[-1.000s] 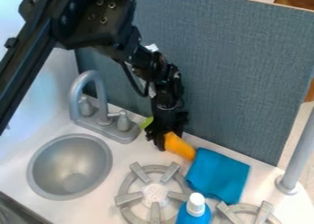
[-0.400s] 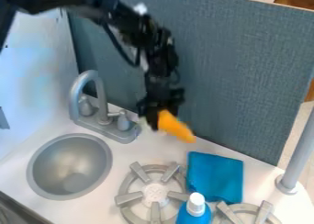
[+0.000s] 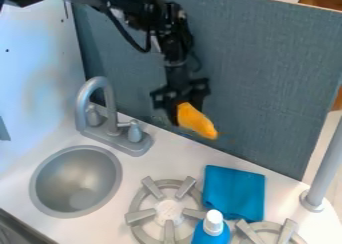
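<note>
The black gripper (image 3: 179, 113) hangs in front of the grey-blue panel, above the counter's back edge and to the right of the faucet. It is shut on an orange, tapered, carrot-like toy (image 3: 197, 122), held near its upper left end; the narrower other end points down and right. Below and to the right, apart from the toy, a blue cloth (image 3: 234, 192) lies on the counter. A blue bottle with a white cap (image 3: 214, 223) stands at the cloth's lower left corner.
Left of the stove is a round metal sink (image 3: 75, 182), with a grey faucet (image 3: 97, 105) behind it. Two grey burners (image 3: 148, 192) are at the front. A grey post (image 3: 324, 173) rises at the right, and the panel (image 3: 267, 83) borders the back.
The gripper has risen with the orange toy, away from the counter and cloth. The cloth's right side has shifted left, and it now lies squarer.
</note>
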{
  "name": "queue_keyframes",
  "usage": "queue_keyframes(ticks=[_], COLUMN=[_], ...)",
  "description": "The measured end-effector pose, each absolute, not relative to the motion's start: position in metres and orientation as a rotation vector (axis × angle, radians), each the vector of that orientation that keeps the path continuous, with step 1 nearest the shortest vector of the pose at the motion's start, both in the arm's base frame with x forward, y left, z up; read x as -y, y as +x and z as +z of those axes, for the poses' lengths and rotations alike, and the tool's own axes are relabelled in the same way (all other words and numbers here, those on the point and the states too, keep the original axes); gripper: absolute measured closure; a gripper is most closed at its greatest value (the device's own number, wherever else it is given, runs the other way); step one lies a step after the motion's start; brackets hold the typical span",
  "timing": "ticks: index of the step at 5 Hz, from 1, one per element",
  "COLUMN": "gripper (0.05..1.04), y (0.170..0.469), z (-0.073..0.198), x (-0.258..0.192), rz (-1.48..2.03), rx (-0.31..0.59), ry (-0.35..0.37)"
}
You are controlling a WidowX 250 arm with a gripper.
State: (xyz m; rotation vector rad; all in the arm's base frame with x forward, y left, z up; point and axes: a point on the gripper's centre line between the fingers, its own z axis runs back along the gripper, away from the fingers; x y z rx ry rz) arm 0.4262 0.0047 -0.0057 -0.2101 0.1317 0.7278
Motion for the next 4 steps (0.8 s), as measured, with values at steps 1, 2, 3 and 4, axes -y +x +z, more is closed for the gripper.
queue_keyframes(ticks=[1,2,3,4], gripper=[0.462,0.462,0.462,0.463], y=[0.421,0.391,0.386,0.372], z=[-0.01,-0.04,-0.022,-0.03], x=[0.033,0.072,0.094,0.115], rz=[0.505,0.3,0.213,0.184], rx=[-0.123,-0.135,-0.016,0.022], ry=[-0.121,-0.053,-0.044,-0.016])
